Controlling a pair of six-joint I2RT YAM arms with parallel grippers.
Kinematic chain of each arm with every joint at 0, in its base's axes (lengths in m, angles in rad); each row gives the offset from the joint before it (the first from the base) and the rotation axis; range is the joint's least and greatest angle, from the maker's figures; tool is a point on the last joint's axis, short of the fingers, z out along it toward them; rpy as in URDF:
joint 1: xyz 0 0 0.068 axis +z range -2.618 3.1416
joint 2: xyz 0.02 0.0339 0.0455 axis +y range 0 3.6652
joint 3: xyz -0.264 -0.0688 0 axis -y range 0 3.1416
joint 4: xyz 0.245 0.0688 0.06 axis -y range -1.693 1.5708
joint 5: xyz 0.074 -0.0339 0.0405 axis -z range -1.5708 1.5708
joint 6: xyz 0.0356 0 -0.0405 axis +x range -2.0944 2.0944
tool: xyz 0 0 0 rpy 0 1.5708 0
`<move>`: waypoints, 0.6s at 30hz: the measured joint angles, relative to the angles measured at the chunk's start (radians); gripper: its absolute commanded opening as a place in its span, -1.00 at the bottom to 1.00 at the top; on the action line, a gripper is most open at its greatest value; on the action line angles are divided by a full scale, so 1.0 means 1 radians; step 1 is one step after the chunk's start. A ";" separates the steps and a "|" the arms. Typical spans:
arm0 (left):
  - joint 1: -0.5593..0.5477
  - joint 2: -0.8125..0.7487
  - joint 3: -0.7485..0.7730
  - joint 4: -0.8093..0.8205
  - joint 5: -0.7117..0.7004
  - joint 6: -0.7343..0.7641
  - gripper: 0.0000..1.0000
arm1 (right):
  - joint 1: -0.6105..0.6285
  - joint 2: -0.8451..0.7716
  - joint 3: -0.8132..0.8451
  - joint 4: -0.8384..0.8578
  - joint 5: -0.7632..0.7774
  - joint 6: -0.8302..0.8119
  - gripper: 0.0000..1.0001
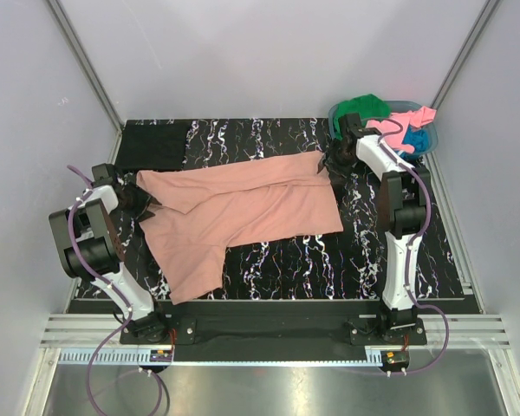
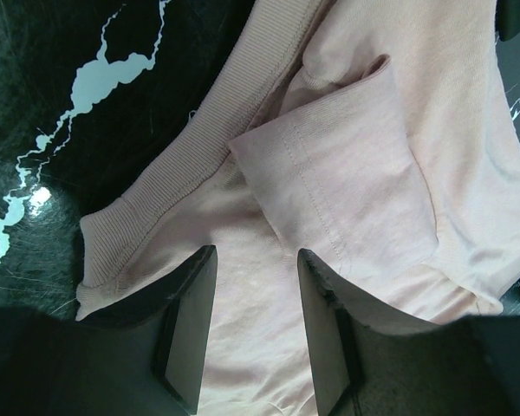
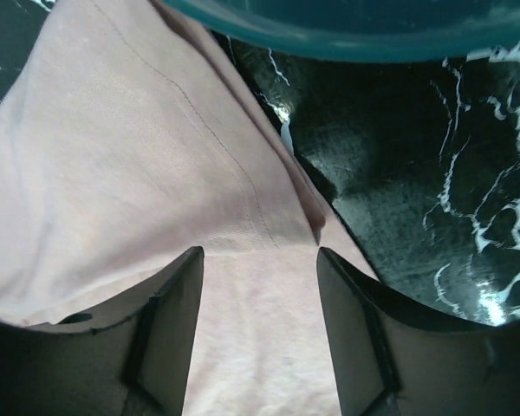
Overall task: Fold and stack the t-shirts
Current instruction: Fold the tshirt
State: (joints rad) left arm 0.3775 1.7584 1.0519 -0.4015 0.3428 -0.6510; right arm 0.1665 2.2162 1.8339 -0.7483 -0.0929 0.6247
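The large salmon-pink t-shirt (image 1: 243,208) lies spread and partly folded across the black marbled table. My left gripper (image 1: 139,201) is at its left end, near the ribbed collar (image 2: 234,113). In the left wrist view this gripper (image 2: 256,256) is open, with pink cloth (image 2: 364,191) lying between the jaws. My right gripper (image 1: 336,165) is at the shirt's far right corner. In the right wrist view it (image 3: 258,253) is open over a hemmed edge of the cloth (image 3: 113,173). A black t-shirt (image 1: 154,143) lies flat at the back left.
A teal plastic basket (image 1: 334,114) stands at the back right, right behind my right gripper, and its rim shows in the right wrist view (image 3: 373,26). It holds green (image 1: 364,106), bright pink (image 1: 412,117) and blue (image 1: 420,139) t-shirts. Grey walls enclose the table.
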 measured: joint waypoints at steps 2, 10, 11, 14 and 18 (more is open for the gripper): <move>0.000 0.000 0.000 -0.002 0.000 0.000 -0.06 | -0.001 0.000 -0.012 0.007 -0.006 0.063 0.18; -0.001 0.000 0.000 -0.017 0.000 0.013 -0.06 | -0.001 0.000 -0.077 0.026 0.007 0.229 0.20; -0.001 0.000 0.000 -0.017 0.000 0.014 -0.06 | -0.001 -0.001 -0.088 0.027 0.007 0.243 0.19; -0.001 0.000 0.000 -0.018 0.000 0.014 -0.06 | -0.001 -0.001 -0.103 0.025 0.007 0.273 0.12; -0.001 -0.003 0.000 -0.017 0.000 0.016 0.04 | -0.001 0.000 -0.101 0.037 0.016 0.287 0.03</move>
State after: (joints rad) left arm 0.3767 1.7550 1.0519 -0.4183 0.3424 -0.6353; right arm 0.1654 2.2158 1.7329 -0.7109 -0.0769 0.9119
